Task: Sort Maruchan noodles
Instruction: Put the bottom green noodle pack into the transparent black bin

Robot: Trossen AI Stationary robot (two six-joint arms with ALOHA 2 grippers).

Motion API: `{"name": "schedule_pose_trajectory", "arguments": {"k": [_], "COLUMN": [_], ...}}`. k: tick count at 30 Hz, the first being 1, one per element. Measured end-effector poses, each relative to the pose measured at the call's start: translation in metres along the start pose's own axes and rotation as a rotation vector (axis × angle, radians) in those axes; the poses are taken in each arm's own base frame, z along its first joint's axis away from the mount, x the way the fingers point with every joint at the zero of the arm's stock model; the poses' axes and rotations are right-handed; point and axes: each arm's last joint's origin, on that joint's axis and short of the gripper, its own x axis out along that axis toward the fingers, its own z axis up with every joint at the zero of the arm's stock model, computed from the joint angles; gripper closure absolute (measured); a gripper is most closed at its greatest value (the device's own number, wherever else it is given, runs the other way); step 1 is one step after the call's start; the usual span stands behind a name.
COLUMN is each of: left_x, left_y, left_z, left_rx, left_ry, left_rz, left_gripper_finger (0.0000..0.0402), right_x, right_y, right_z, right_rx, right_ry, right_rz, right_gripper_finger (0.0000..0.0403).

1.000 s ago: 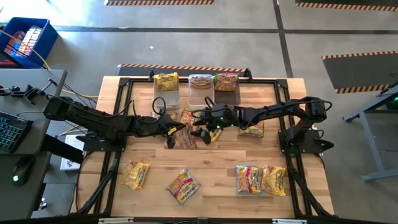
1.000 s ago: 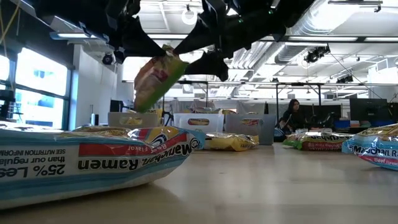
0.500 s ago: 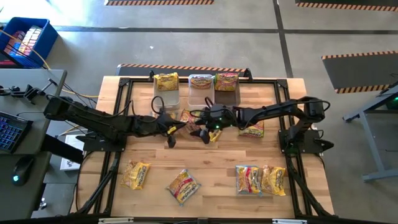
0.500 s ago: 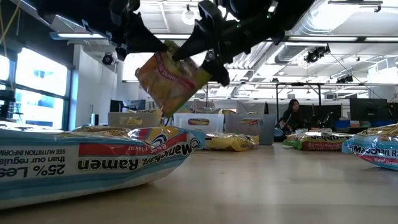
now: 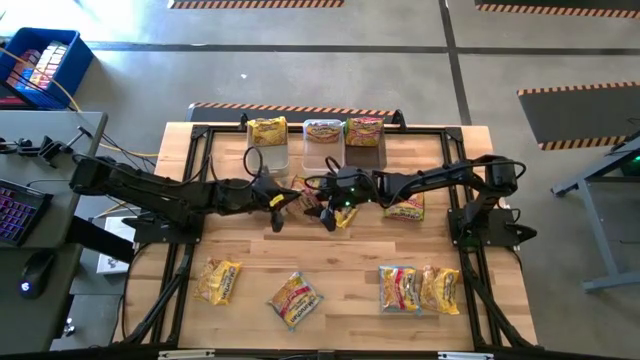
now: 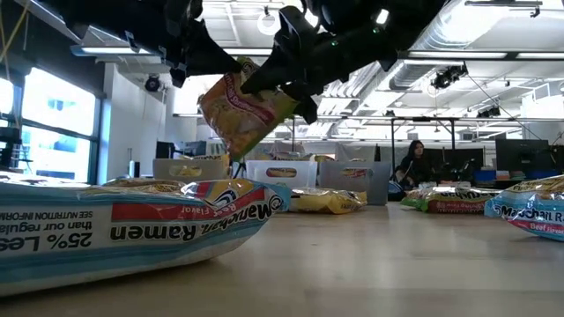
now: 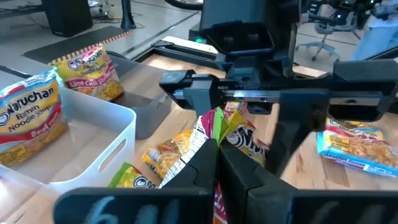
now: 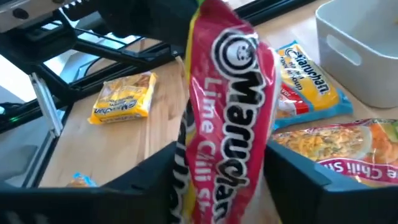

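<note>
Packet in play: you have one lime chili packet [image 8: 230,106] hanging in the air above the middle of the surface [image 5: 350,260], just in front of the bins, caught between both arms.
Left hand [image 7: 217,152]: pressed together, pinching the packet's crimped end seam.
Right hand [image 8: 221,180]: its fingers [image 8: 298,168] sit either side of the packet's body; you cannot tell yet whether they have clamped it.
How it will handle: judge it light, crinkly and slick, with a stiff brittle block inside. Squeeze the flat faces gently or you will crack the noodles; the seam holds well but lets the packet swing and twist.
Where to hold: take it across the narrow width, mid-body, or by an end seam.
Left bin [image 5: 268,150]: light grey, one yellow packet [image 5: 267,131] propped at its far end.
Middle bin [image 5: 323,148]: clear, one pale packet [image 5: 323,130].
Right bin [image 5: 365,150]: dark, one packet with green print [image 5: 364,130].
Loose packets [image 5: 296,299]: several lie near the front edge, others by the right arm.
</note>
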Motion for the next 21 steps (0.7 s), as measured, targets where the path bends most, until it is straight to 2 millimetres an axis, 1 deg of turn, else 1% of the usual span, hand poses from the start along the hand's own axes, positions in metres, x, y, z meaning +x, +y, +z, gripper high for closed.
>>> {"name": "schedule_pose_trajectory", "arguments": {"k": [3, 7, 9, 12, 14, 16, 19, 21], "left_x": [0.000, -0.001, -0.006, -0.019, -0.027, -0.033, -0.038, -0.039], "left_y": [0.000, -0.002, -0.004, -0.005, -0.003, 0.000, 0.008, 0.016], "left_z": [0.000, 0.001, 0.004, 0.015, 0.019, 0.017, 0.008, 0.001], "left_rx": [-0.001, 0.023, 0.065, 0.106, 0.109, 0.110, 0.100, 0.085], "left_ry": [-0.002, -0.012, -0.033, -0.101, -0.136, -0.158, -0.193, -0.213], "left_rz": [-0.003, -0.007, 0.011, 0.031, 0.010, -0.035, -0.108, -0.138], "left_gripper_finger": [0.0390, 0.0363, 0.0346, 0.0322, 0.0309, 0.0302, 0.0302, 0.0308], "right_x": [0.000, -0.001, -0.003, -0.013, -0.024, -0.040, -0.069, -0.088], "right_y": [0.000, 0.001, 0.002, 0.003, 0.002, -0.002, -0.012, -0.022], "right_z": [0.000, 0.000, 0.001, 0.007, 0.013, 0.023, 0.045, 0.059], "right_rx": [-0.029, -0.071, -0.096, -0.147, -0.171, -0.196, -0.260, -0.326], "right_ry": [0.000, 0.012, 0.014, 0.022, 0.035, 0.054, 0.099, 0.154], "right_rz": [-0.004, 0.030, 0.047, 0.050, 0.040, 0.011, -0.076, -0.158], "right_gripper_finger": [0.0256, 0.0312, 0.0329, 0.0335, 0.0330, 0.0322, 0.0320, 0.0323]}}
